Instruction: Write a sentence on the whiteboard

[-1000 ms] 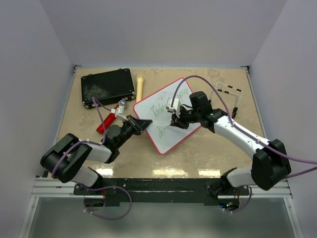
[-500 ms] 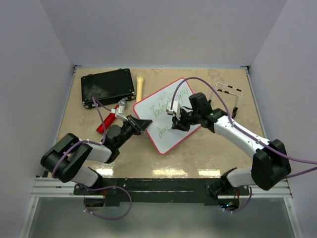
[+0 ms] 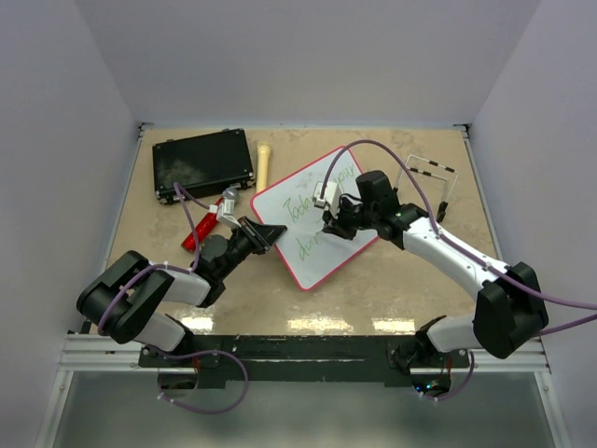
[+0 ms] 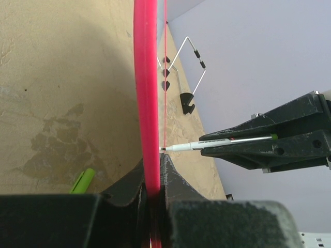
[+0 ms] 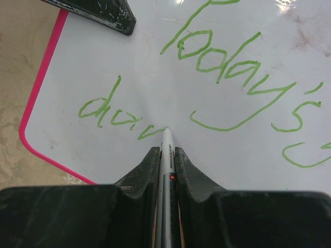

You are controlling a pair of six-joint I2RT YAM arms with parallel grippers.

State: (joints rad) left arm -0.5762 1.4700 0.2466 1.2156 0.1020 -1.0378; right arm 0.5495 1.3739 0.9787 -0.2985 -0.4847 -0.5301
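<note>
1. Rear left of your beige marbled desk (image 3: 392, 280): a black rectangular case (image 3: 203, 165) lies flat.
2. Just in front of the case is a red-handled microphone. Beside the case's right end is a cream cylindrical stick (image 3: 264, 164), lying front to back.
3. Your left fingers (image 3: 266, 234) are closed on the near-left edge of the flat white whiteboard (image 3: 317, 266) with the thin red-pink rim. The left wrist view shows the rim pinched between them.
4. The same view shows a small bright-green piece (image 4: 83, 181) on the desk, left of the rim. You can't tell what it is from here.
5. The whiteboard sits mid-desk, turned diagonally, between your two arms and apart from the case.
6. The thin green cursive sentence (image 5: 217, 67) runs in two lines. The top line starts "Today's", then runs out of the wrist view. The second line is only a few letters, starting "du".
7. A slim white-barrelled pen (image 5: 166, 142) has its tip touching the board at the end of the second line's last stroke.
8. Your right fingers (image 3: 333, 227) are clamped on the pen barrel, over the middle of the board.
9. Rear right: a thin wire frame with black tips (image 3: 431, 182) stands clear of the board.
</note>
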